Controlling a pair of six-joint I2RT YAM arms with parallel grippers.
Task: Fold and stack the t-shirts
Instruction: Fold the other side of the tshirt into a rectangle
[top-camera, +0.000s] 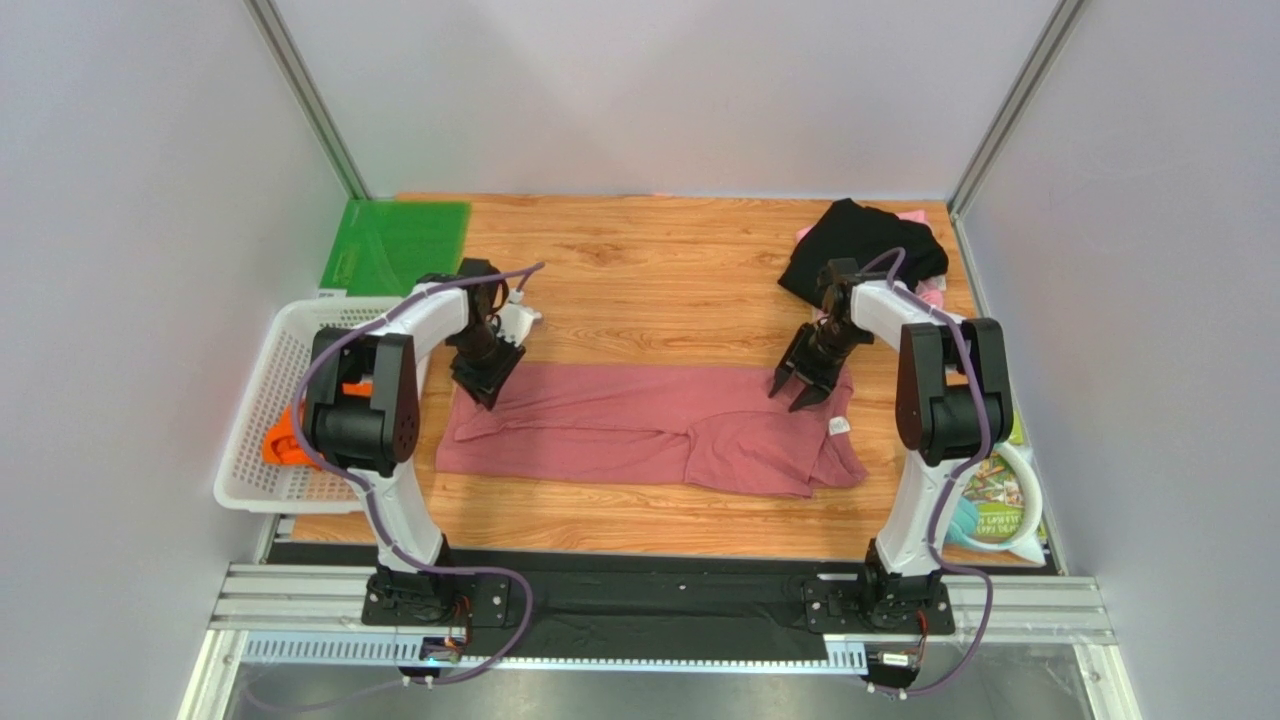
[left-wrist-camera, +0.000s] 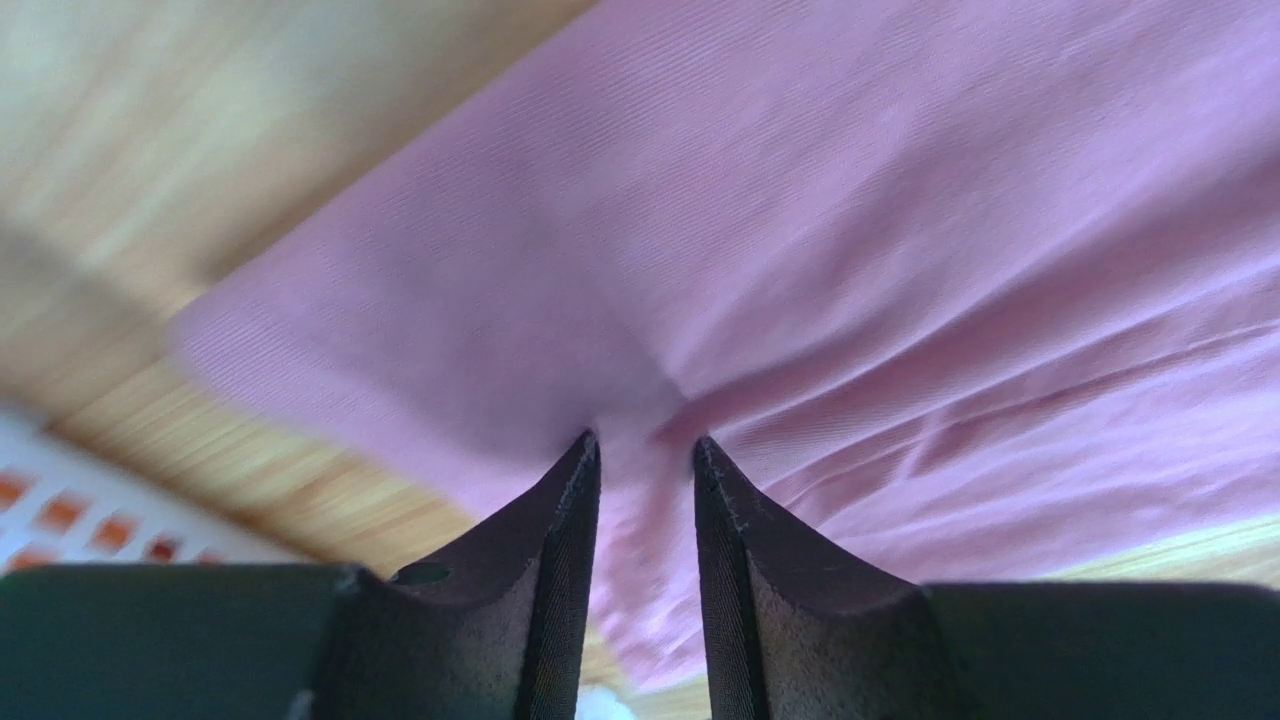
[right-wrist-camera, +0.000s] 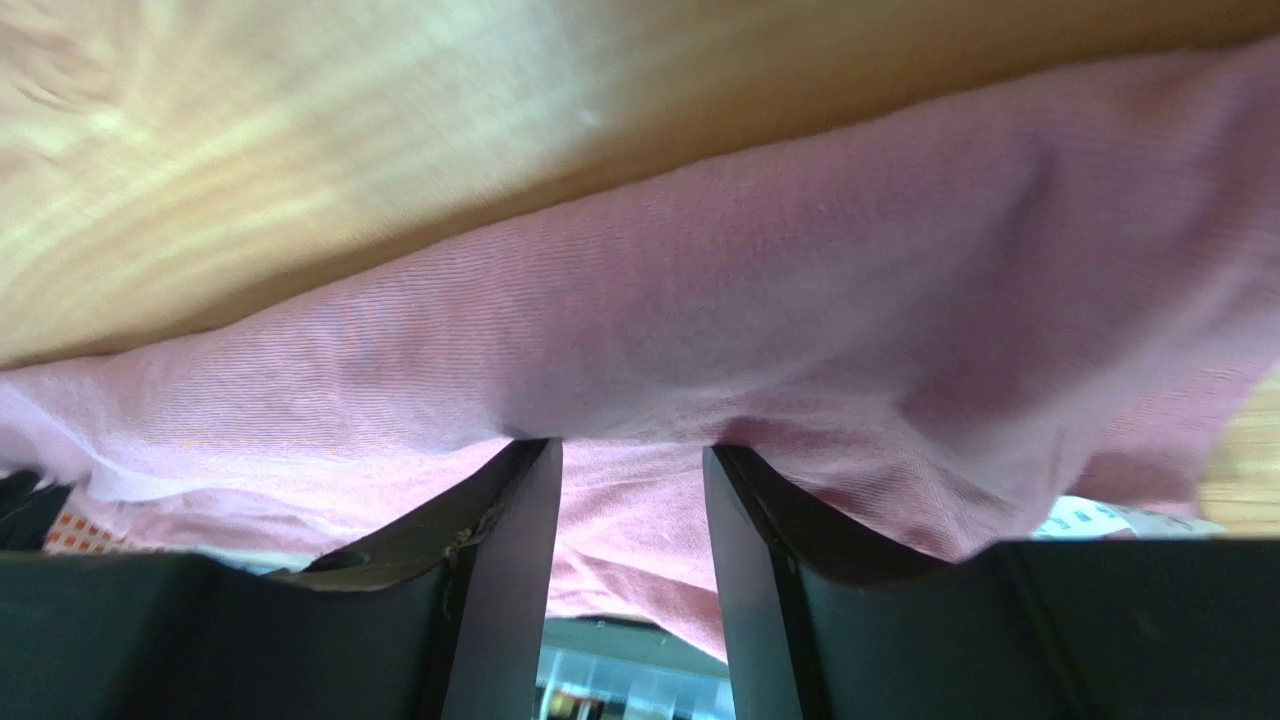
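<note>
A large dusty-rose t-shirt (top-camera: 646, 428) lies folded into a long band across the middle of the wooden table, its white neck label (top-camera: 839, 429) near the right end. My left gripper (top-camera: 489, 387) is at the band's far left corner. In the left wrist view its jaws (left-wrist-camera: 643, 443) stand apart, tips against the rose cloth (left-wrist-camera: 932, 270). My right gripper (top-camera: 801, 393) is at the far right edge. Its jaws (right-wrist-camera: 631, 446) are also apart, their bare tips over the rose cloth (right-wrist-camera: 842, 285). A black t-shirt (top-camera: 860, 248) lies at the back right with a pale pink one (top-camera: 932, 296) under it.
A white mesh basket (top-camera: 248, 435) at the left edge holds an orange t-shirt (top-camera: 286, 443). A green mat (top-camera: 394, 245) lies at the back left. A colourful bag (top-camera: 999, 503) sits at the right edge beside the right arm. Bare wood shows behind the rose shirt.
</note>
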